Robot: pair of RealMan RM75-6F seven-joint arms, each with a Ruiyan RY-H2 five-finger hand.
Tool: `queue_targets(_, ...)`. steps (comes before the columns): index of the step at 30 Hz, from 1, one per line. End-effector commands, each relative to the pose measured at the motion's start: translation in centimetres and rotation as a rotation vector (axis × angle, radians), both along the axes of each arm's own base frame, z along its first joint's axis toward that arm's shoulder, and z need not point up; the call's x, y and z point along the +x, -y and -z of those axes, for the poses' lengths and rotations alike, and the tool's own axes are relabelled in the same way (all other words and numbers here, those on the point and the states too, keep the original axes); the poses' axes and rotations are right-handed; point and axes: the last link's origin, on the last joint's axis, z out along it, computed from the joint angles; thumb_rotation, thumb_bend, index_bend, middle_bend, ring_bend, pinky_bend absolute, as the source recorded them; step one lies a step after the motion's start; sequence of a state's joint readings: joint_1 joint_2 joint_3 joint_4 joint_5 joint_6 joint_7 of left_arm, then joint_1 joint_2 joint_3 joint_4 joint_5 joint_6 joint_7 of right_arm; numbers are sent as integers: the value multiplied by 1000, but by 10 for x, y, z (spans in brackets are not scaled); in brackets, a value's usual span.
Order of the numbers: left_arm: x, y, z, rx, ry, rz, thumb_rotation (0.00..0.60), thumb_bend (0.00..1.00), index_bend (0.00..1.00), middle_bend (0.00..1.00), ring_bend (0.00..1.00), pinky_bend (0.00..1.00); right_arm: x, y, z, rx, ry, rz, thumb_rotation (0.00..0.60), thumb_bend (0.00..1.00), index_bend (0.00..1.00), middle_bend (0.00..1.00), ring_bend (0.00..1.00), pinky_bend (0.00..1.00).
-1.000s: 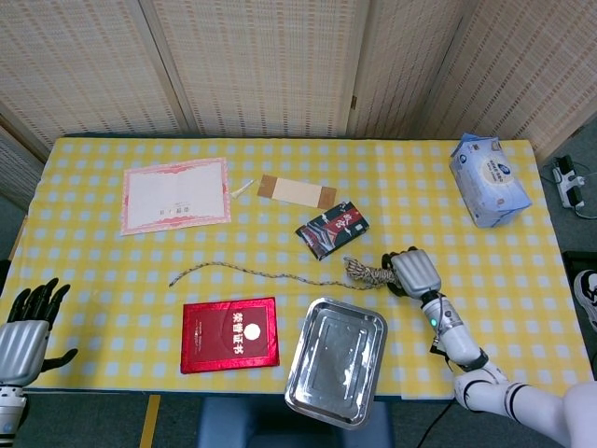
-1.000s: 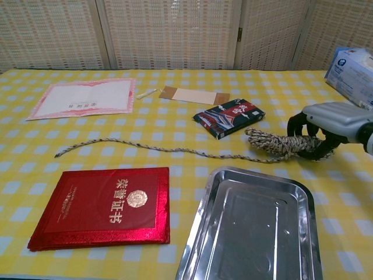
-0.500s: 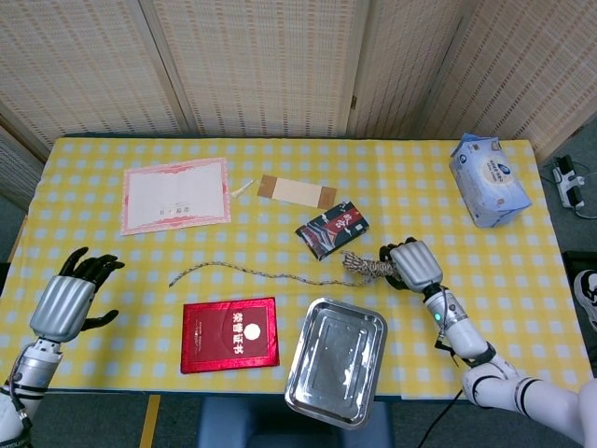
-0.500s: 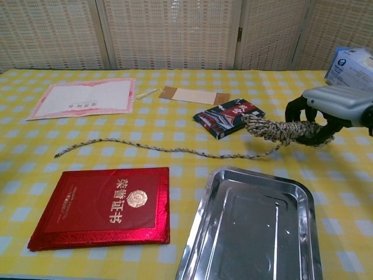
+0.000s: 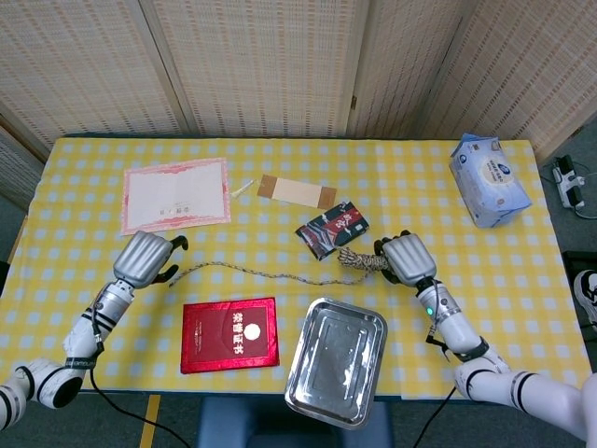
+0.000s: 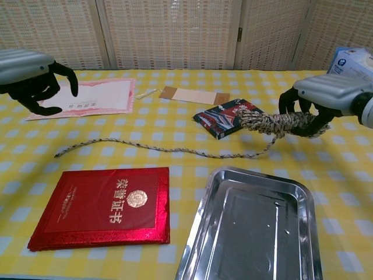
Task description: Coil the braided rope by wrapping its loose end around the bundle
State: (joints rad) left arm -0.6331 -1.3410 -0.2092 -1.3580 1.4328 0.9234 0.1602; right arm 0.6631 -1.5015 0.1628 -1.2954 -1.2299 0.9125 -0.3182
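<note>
Rope (image 6: 175, 150) bundle gripped in right hand (image 5: 409, 258) fingers; left hand (image 6: 29, 73) apparently empty, fingers apart.

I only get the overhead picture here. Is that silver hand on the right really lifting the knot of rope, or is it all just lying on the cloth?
Observer: It is lifting it. The chest view shows the right hand holding the rope bundle clear of the table, with cloth visible underneath.
Operator: And the long loose bit?
Observer: The loose end lies flat on the cloth. Only the stretch nearest the bundle rises off it.
Operator: Has the other hand grabbed the tip?
Observer: No. The left hand hovers above the table, fingers bent, holding nothing. The tip lies on the cloth below it, apart from the hand.
</note>
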Motion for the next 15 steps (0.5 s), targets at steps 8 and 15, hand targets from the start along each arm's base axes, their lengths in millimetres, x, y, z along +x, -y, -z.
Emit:
queue_targets(8,-5,-15,35,-61,35,-172,600,371,461,903,831,768,14,6,-7,-37,-28,6,600,498,590,574,638,382)
queue_targets(15,-5,-12,53,-76,44,-206,600,370,465,903,833,771,17,8,-7,-37,-33,9,600,498,597,579,641,386)
